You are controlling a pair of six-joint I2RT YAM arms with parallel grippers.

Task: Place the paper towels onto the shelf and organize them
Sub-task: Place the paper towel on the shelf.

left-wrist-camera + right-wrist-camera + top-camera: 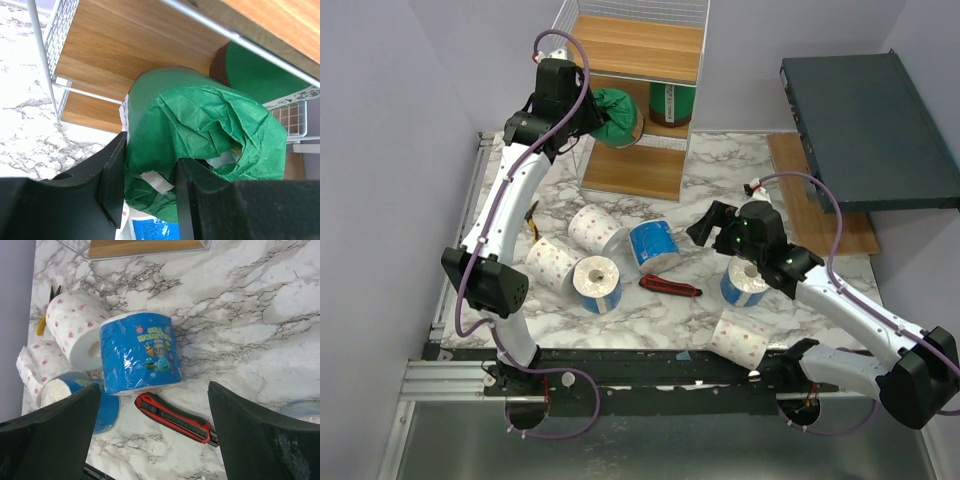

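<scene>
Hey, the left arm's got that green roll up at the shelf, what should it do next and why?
Probably ease the held green roll slightly deeper onto the shelf's middle tier. The left gripper grips it near the front edge, beside the second green roll standing there.

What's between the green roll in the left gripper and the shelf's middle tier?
Nothing visible. The left gripper holds the green-wrapped roll right at the shelf middle tier, with bare wood beyond it. A second green roll stands on that tier to the right, close beside the held one. Whether they touch cannot be told.
</scene>
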